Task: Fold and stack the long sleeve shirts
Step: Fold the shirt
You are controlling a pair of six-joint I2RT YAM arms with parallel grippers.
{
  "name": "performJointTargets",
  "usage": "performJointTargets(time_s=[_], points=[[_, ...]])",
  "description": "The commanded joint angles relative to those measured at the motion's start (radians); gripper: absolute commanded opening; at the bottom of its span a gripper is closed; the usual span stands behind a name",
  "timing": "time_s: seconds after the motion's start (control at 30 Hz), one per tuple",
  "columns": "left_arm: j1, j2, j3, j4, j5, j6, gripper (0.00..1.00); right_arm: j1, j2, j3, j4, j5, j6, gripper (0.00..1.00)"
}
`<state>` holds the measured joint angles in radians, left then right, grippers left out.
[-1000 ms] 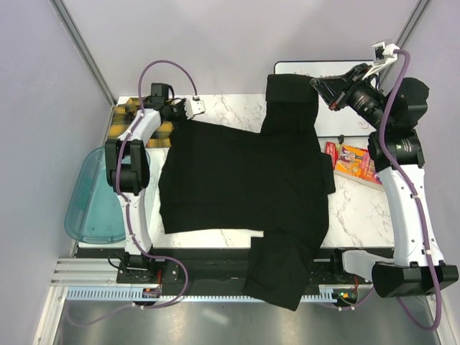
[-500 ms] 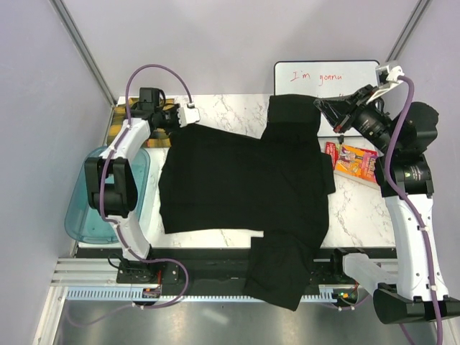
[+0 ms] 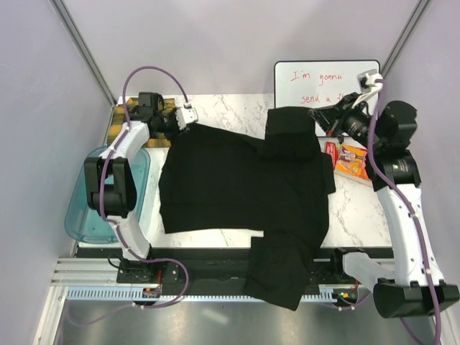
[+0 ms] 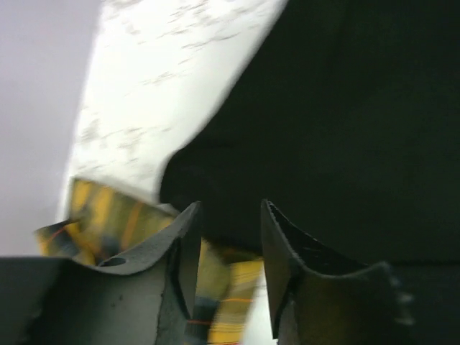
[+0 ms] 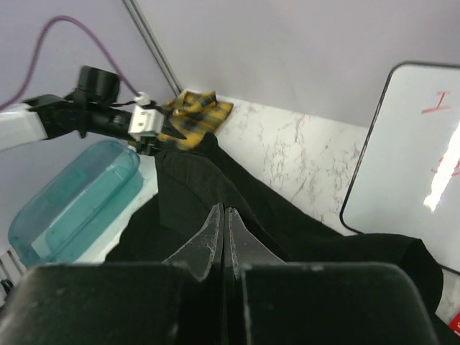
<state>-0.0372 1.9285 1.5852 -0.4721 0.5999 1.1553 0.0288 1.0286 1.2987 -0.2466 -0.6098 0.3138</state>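
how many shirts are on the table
2. The plain black cloth shirt lies spread across the middle; the yellow-and-black plaid cloth shirt is folded at the far left corner of the white marble table. More could be hidden under the black one.

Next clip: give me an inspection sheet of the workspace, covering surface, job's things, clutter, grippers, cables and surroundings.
Surface: marble table, mostly under cloth.
Job's things: black shirt spread flat, one sleeve over the near edge, the other held up by the right gripper; plaid shirt folded at the far left corner.
Clutter: orange packet right of the black shirt; whiteboard with red writing at the far edge; blue tub at the left edge.
Grippers: left gripper open at the black shirt's far left corner; right gripper shut on the raised sleeve.
Cables: purple cable looped along each arm.
Surroundings: grey walls.
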Motion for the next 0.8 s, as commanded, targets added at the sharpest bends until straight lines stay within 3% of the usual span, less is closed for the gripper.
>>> performJointTargets(time_s=[0.0,0.17,0.43,0.63,0.77], points=[[-0.076,-0.213,-0.213,-0.072,0.140,-0.025,0.38,0.006,0.076,-0.129,-0.032,-0.059,-0.117,0.00],[-0.102,-0.316,-0.442,-0.143,0.112,0.014,0.32,0.022,0.194,-0.249,-0.089,0.060,-0.364,0.00],[-0.207,-0.307,-0.606,-0.151,-0.067,-0.060,0.26,0.051,0.450,-0.274,-0.276,0.203,-0.750,0.00],[-0.331,-0.283,-0.683,-0.149,-0.135,-0.112,0.25,0.059,0.570,-0.309,-0.391,0.306,-0.896,0.00],[-0.464,-0.289,-0.729,-0.149,-0.135,-0.199,0.24,0.057,0.535,-0.377,-0.488,0.373,-0.985,0.00]])
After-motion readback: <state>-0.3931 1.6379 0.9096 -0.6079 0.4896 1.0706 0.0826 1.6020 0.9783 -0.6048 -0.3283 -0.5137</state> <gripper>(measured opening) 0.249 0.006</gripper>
